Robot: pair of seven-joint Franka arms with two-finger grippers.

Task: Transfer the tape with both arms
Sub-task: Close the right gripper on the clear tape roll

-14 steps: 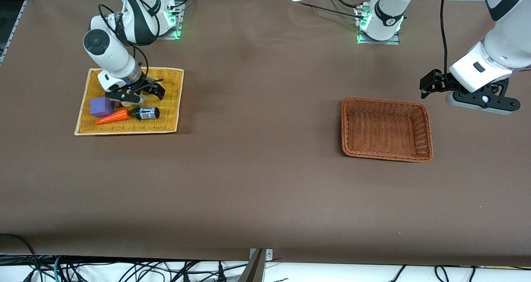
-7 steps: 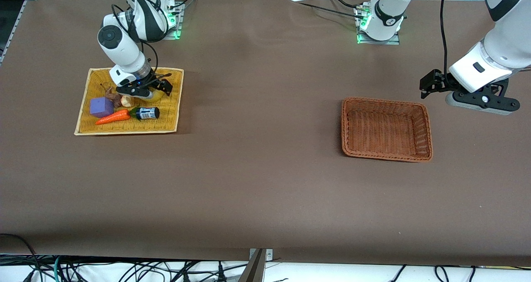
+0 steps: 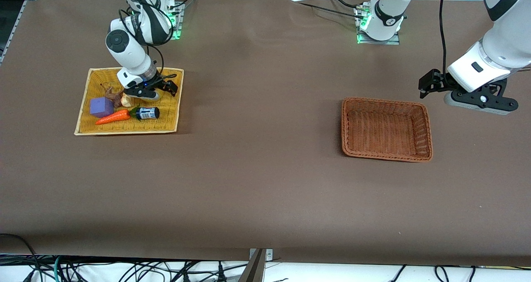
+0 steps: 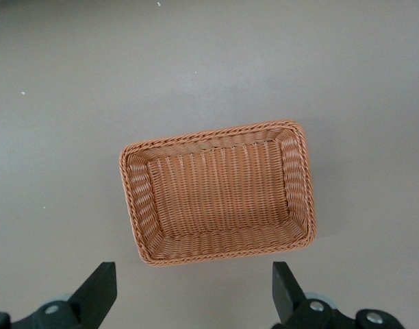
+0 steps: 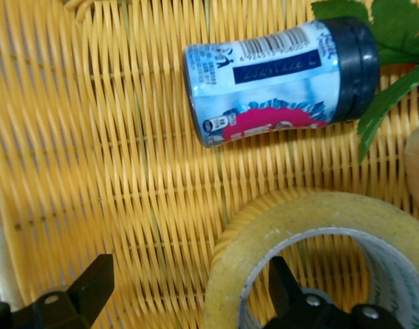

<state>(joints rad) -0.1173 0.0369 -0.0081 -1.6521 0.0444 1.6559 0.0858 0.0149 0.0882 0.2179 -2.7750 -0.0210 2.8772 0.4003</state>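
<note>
Your right gripper, fingers spread, hides most of the tape; your left gripper waits spread above the table.

Tape, bottle, carrot in tray.

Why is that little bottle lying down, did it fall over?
The bottle lies on its side in the yellow tray, beside the carrot; whether it fell can't be told. Nothing is spilled or broken. The right gripper straddles the tape.
</note>
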